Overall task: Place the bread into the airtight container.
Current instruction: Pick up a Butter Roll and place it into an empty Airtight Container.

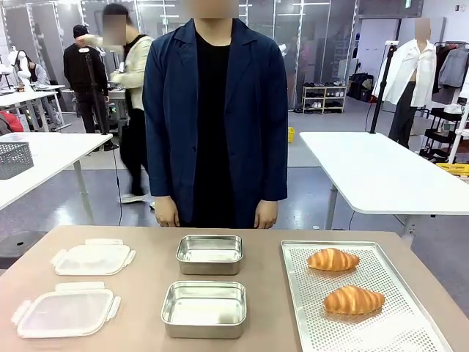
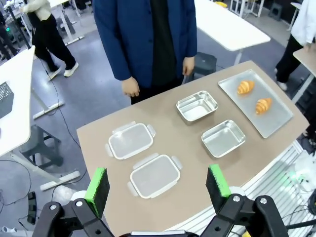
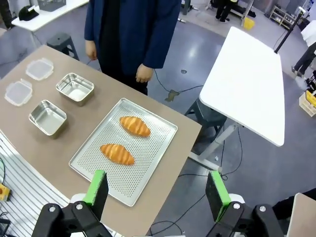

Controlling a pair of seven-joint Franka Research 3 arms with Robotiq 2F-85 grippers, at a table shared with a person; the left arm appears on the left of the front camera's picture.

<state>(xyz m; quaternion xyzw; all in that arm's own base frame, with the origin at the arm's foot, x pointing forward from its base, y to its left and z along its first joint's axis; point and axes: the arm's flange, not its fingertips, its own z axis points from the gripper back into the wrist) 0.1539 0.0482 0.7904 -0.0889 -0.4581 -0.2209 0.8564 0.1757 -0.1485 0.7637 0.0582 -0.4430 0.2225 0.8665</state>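
2 croissants (image 3: 117,153) well below right pincer (image 3: 157,190)

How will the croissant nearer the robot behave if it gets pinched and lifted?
The near croissant looks puffy and flaky, so it is probably light and would likely crush under a firm squeeze. Its rounded, tapered shape may let it rock or slide on the perforated tray if pushed.
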